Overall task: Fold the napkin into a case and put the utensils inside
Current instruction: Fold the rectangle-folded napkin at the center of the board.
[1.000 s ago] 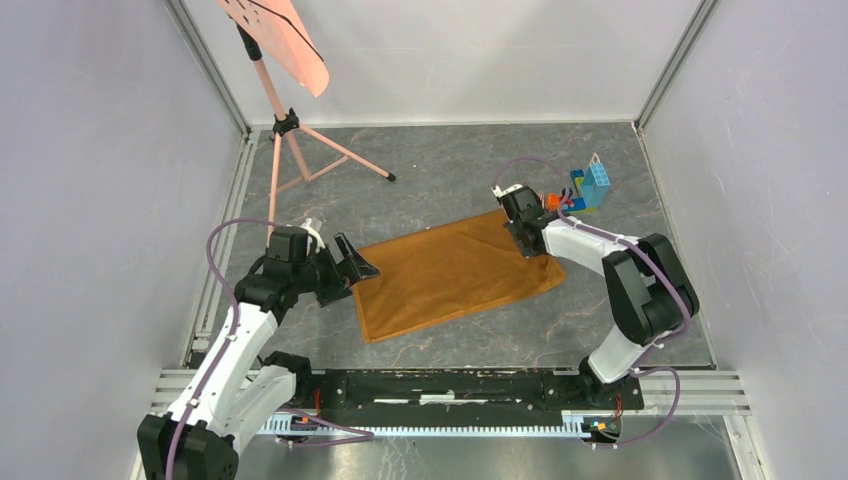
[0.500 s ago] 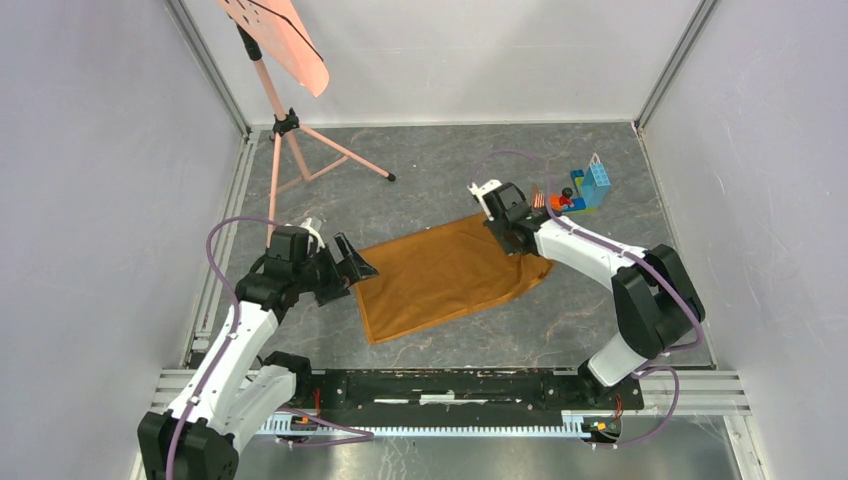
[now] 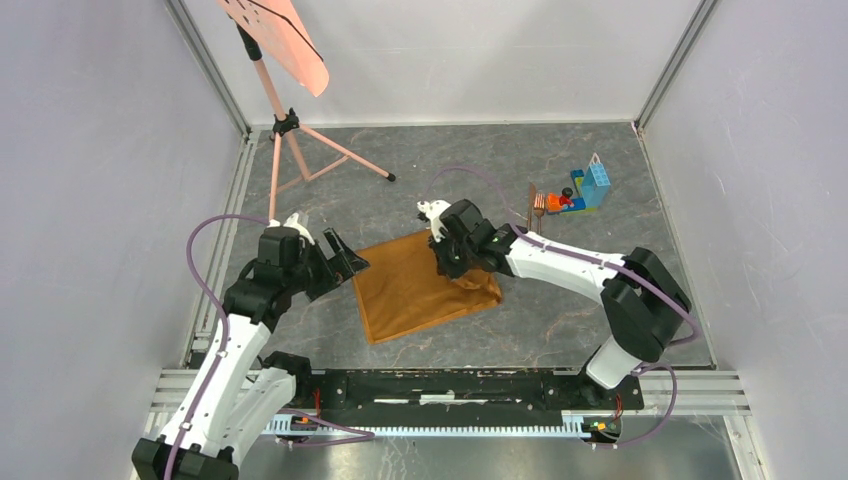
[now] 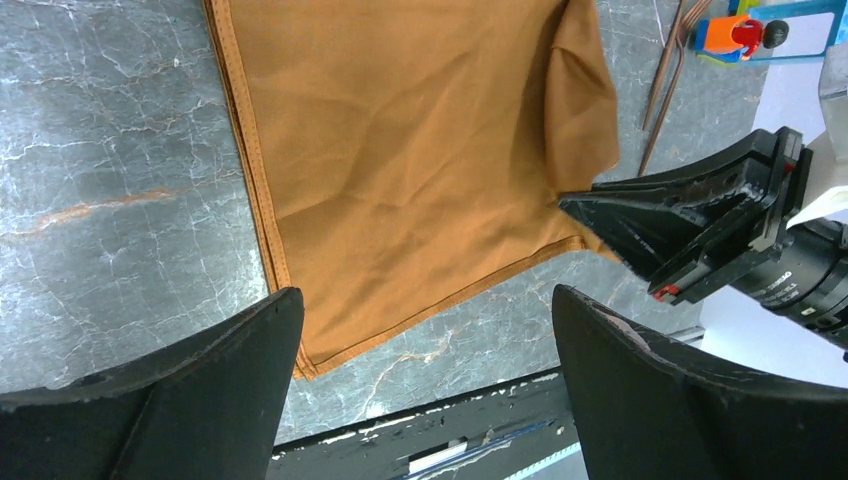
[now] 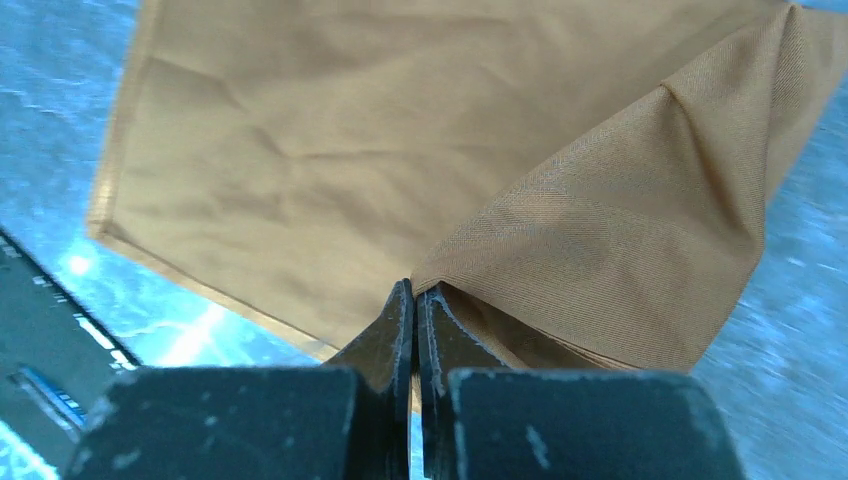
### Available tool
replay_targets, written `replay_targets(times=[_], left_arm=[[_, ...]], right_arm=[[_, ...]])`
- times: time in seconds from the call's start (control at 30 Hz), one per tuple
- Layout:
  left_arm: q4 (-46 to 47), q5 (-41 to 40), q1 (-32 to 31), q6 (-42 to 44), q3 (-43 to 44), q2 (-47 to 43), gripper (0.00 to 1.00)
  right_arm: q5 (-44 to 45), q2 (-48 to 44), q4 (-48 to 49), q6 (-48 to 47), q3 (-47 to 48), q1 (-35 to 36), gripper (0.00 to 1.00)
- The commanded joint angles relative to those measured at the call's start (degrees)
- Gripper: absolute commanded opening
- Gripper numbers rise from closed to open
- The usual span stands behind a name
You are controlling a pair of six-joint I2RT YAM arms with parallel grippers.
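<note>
Grey marbled tabletop (image 3: 440,160): bears everything. Napkin (image 3: 405,290): at centre, right corner held over its flat part, apparently for a fold. Right end effector (image 5: 413,290): pressed together, pinching that corner. Left end effector (image 3: 345,258): spread, empty, near the napkin's left edge. Utensils (image 3: 535,203): apart, far right, beside toy bricks (image 3: 585,190); tines indistinct.

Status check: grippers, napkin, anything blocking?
Left gripper open, empty, beside napkin. Right gripper shut on napkin, flap doubled over. Utensils not in yet, on table by toy bricks. Nothing blocking.
</note>
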Motion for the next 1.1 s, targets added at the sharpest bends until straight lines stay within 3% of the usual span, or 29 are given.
replay_targets(times=[0.0, 0.67, 0.7, 0.83, 0.9, 0.97, 1.07], left_arm=[[-1.1, -1.3, -0.2, 0.5, 1.6, -0.8, 1.00], [-1.0, -1.0, -0.2, -0.3, 0.4, -2.5, 1.00], [-1.1, -1.0, -0.2, -0.3, 0.4, -2.5, 1.00], [-1.6, -1.8, -0.2, 0.1, 0.6, -2.6, 1.00], [-2.1, -2.5, -0.2, 0.3, 0.8, -2.6, 1.00], [-2.1, -2.9, -0.2, 0.4, 0.8, -2.7, 1.00], [-1.4, -2.4, -0.2, 0.2, 0.6, -2.4, 1.00]], right_arm=[[-6.7, 2.4, 6.8, 6.2, 3.2, 2.6, 0.00], [-9.0, 11.0, 10.1, 10.4, 10.6, 9.8, 0.00], [-9.3, 11.7, 10.0, 10.3, 11.1, 9.8, 0.05], [-12.4, 12.7, 8.3, 8.3, 13.3, 9.4, 0.53], [-13.8, 9.7, 9.5, 7.1, 11.7, 9.1, 0.68], [-14.3, 6.0, 10.1, 6.4, 9.1, 8.4, 0.76], [-16.7, 1.5, 10.4, 5.7, 4.2, 5.8, 0.80]])
